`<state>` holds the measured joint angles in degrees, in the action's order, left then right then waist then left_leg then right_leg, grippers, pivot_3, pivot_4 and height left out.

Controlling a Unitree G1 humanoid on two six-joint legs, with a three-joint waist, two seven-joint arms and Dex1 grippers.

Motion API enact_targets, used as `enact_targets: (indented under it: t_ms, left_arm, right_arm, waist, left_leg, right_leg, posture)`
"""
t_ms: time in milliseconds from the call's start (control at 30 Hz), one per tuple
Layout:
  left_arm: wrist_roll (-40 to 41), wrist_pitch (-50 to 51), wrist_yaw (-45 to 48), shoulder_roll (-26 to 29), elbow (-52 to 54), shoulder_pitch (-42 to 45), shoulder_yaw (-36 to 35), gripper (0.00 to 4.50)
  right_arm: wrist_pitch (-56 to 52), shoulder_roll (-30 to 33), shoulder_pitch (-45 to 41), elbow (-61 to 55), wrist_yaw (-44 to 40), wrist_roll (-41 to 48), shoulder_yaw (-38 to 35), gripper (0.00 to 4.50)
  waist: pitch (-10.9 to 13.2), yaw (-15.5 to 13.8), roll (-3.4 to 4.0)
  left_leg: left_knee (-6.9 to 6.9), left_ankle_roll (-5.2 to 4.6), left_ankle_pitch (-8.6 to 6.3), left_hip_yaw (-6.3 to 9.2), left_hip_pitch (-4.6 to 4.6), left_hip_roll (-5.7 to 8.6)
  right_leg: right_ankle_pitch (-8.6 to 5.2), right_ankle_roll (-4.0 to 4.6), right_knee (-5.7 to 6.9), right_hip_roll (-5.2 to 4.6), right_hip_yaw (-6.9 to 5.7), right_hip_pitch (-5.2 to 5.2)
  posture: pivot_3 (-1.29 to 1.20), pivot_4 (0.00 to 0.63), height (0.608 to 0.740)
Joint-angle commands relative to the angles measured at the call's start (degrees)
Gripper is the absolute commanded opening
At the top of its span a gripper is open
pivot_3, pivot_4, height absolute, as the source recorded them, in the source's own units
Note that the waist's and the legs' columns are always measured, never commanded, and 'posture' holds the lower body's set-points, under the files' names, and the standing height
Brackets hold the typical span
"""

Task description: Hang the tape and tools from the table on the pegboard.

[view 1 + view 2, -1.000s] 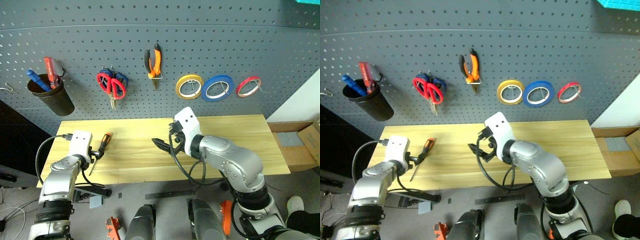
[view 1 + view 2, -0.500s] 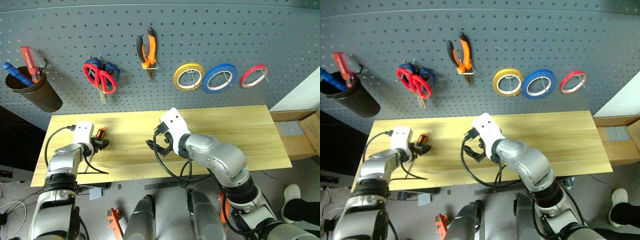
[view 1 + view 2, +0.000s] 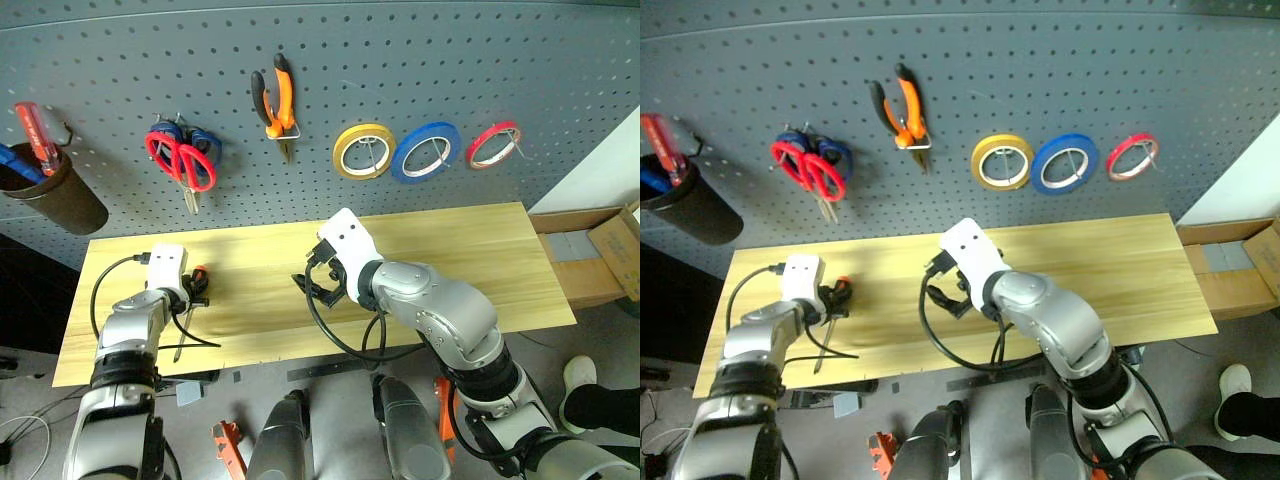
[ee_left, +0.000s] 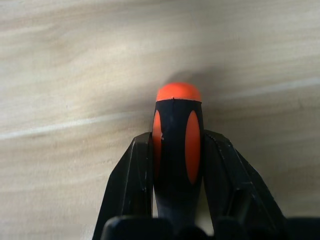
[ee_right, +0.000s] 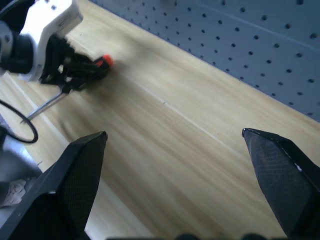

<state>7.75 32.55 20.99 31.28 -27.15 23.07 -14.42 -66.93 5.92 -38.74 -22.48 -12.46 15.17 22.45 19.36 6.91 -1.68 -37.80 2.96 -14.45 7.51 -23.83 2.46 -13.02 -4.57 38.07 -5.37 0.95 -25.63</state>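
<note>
One tool left: the screwdriver (image 3: 192,300), lower left on the table (image 3: 450,250), clamped in the left gripper (image 4: 176,165) (right gripper (image 5: 175,150) gapes empty). Gripped near its rounded end, it might slip when lifted.

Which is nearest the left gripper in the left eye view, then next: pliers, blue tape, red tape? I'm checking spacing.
From the left gripper:
1. Pliers, on the pegboard above the table's middle.
2. Blue tape, further right.
3. Red tape, rightmost.

Black-and-orange screwdriver (image 4: 176,145) lies on the table (image 3: 450,250), handle clamped between the left gripper (image 4: 176,165) fingers; blue tape (image 3: 427,152), scissors (image 3: 180,160), pliers (image 3: 274,95) hang on the pegboard (image 3: 400,60) beyond it.
</note>
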Motion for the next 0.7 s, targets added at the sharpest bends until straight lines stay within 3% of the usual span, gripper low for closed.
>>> enact_targets:
  t_ms: [33,333,700]
  left_arm:
    - [1.4,-2.4,-2.8,-1.5,11.5,-5.7,-3.2,1.03]
    - [4.6,-18.9,-3.6,-4.2,32.8,-14.3,-9.2,1.03]
    - [7.0,-23.6,-7.9,-1.7,42.7,-8.5,-15.1,1.03]
  right_arm:
    - [2.9,0.7,-1.0,-2.5,-2.4,0.6,-1.0,4.50]
    - [16.1,8.6,-0.7,-7.5,-16.0,4.3,-4.0,4.50]
    - [24.2,12.0,-3.8,-5.4,-27.5,8.8,-6.5,4.50]
  waist:
    - [0.0,-0.2,-0.01]
    - [-0.3,-2.2,-0.25]
    - [-2.2,-3.1,-0.86]
  left_leg:
    - [0.00,0.01,-0.01,0.01,0.00,-0.04]
    - [0.00,0.16,-0.07,0.00,-0.17,-0.06]
    - [0.01,0.47,0.00,-0.09,-0.18,0.05]
  right_leg:
    - [0.00,0.00,0.01,0.00,0.00,0.00]
    - [0.02,0.03,-0.21,0.01,-0.05,-0.06]
    - [0.07,0.10,-0.30,0.21,-0.11,-0.07]
  posture:
    - [-0.13,0.355,0.740]
    - [-0.08,0.276,0.740]
    - [0.00,0.183,0.740]
